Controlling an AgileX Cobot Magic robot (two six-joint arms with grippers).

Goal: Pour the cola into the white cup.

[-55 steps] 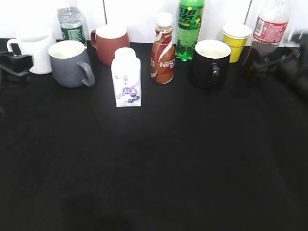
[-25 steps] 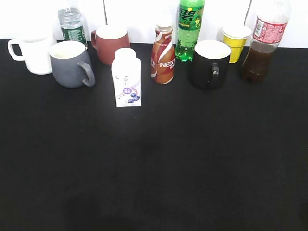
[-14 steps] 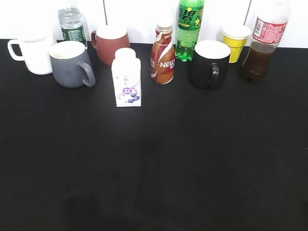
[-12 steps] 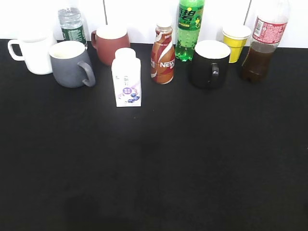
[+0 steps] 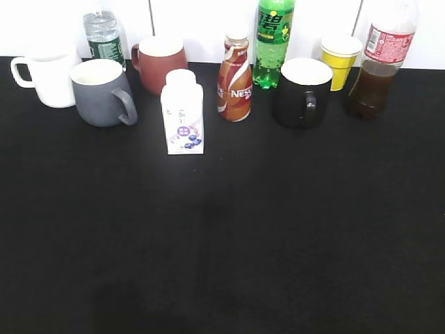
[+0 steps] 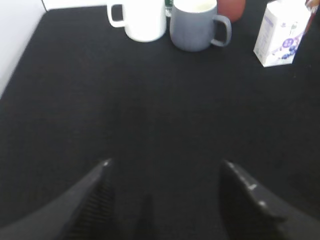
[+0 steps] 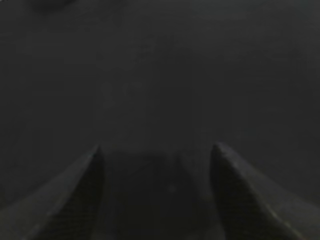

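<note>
cola (image 5: 381, 64): upright, far right | white cup (image 5: 50, 76): far left, well apart

Only the robot's grippers show. The left gripper (image 6: 165, 187) has two black, wedge-shaped jaws with a finely ribbed, textured surface. The right gripper (image 7: 156, 187) has matching dark tapered jaws, dimly lit.
</note>
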